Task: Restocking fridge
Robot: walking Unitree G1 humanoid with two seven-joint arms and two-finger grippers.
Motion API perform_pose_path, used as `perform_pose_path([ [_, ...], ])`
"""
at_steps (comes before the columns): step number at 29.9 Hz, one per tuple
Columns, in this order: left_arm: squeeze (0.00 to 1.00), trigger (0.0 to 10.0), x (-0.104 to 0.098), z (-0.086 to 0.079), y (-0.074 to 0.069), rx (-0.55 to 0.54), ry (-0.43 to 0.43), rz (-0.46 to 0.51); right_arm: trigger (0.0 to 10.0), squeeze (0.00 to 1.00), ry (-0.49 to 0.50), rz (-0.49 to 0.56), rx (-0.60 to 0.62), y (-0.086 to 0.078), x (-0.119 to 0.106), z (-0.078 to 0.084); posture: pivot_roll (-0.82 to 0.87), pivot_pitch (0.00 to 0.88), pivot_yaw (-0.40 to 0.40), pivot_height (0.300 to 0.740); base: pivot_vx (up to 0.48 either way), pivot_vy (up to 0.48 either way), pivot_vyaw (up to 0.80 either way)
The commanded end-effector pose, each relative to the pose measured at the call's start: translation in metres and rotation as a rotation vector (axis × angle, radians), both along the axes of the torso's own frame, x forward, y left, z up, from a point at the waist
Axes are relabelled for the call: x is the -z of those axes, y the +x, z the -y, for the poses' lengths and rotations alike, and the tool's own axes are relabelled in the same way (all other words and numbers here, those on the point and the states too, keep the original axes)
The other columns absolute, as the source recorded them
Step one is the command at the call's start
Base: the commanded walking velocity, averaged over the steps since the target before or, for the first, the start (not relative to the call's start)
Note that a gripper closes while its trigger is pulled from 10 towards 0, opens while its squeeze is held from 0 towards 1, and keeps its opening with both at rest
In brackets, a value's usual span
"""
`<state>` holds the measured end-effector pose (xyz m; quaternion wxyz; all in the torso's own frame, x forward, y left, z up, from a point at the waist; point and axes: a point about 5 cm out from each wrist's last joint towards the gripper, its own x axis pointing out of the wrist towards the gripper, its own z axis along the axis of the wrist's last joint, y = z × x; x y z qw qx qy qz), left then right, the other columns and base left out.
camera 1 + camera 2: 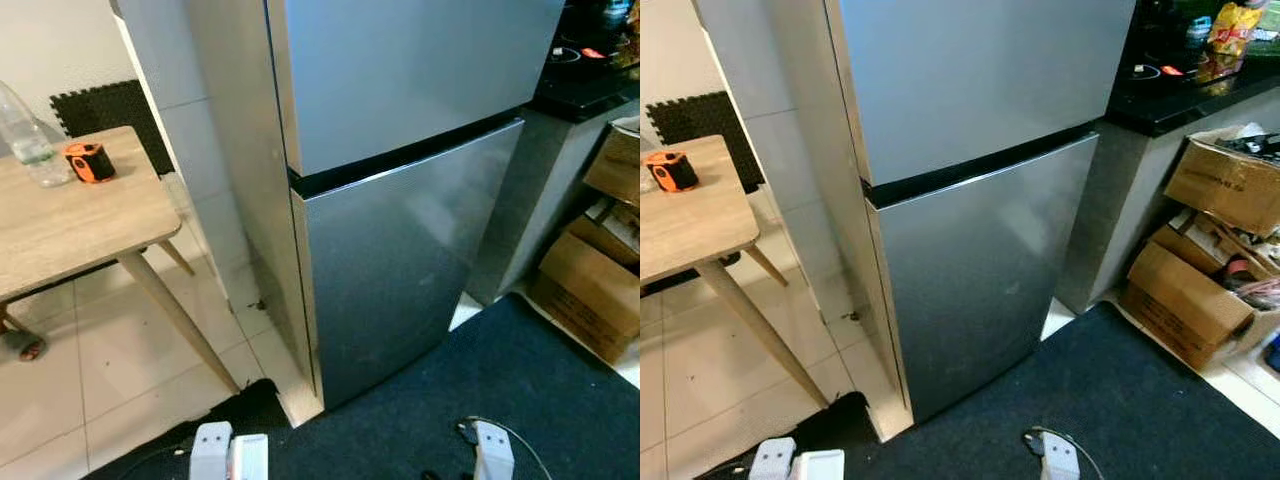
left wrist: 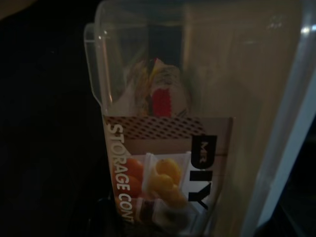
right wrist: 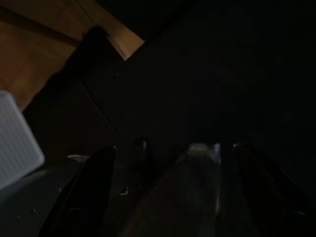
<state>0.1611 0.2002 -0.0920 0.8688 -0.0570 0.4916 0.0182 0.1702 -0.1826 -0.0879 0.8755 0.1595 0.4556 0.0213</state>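
The fridge (image 1: 400, 200) stands straight ahead, silver, with both its upper and lower doors shut and a dark seam between them. To its right is a dark counter (image 1: 1200, 95) with cardboard boxes (image 1: 1200, 290) stacked on the floor below it. To the robot's left is a wooden table (image 1: 70, 220) carrying a plastic bottle (image 1: 25, 140) and a small orange and black gadget (image 1: 90, 162). A dark mat (image 1: 500, 400) covers the floor in front of the fridge.

In the left wrist view a clear plastic storage box (image 2: 197, 123) with a printed label sits right against the camera; the left gripper appears to be carrying it, though I cannot tell how its fingers stand. In the right wrist view the right gripper (image 3: 168, 197) hangs low over the dark mat with its fingers spread and a clear, shiny object between them.

By my reading, the step in hand is arriving at the fridge with the box. The next move calls for the right gripper to pull a door open, since nothing can go in while both are shut.
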Motion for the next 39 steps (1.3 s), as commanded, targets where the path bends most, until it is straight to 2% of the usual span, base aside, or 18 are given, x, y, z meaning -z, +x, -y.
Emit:
perform_pose_path([
  [1,0.00,10.0,-0.0005,0.0046,0.0024,-0.001,-0.025,0.010,10.0,0.00,-0.010,-0.001,0.007,0.0006,-0.0007,0.0047,-0.07,0.000,0.022,0.740,0.000,-0.454,0.00],
  [12,0.00,10.0,-0.0009,0.0017,0.0030,-0.020,-0.007,0.011,10.0,0.00,-0.021,-0.005,-0.021,-0.0010,-0.0003,0.0055,-0.07,0.000,0.022,0.740,0.000,0.000,0.00],
  [16,0.00,10.0,-0.0008,0.0010,0.0023,-0.019,-0.006,0.009,10.0,0.00,-0.036,-0.005,-0.073,-0.0013,-0.0003,0.0045,-0.07,0.000,0.019,0.740,0.000,0.000,0.80],
  [39,0.00,10.0,-0.0007,0.0031,0.0030,-0.005,-0.004,0.008,10.0,0.00,-0.067,-0.028,-0.081,-0.0071,0.0022,0.0081,-0.07,0.000,0.019,0.740,0.000,0.000,0.80],
])
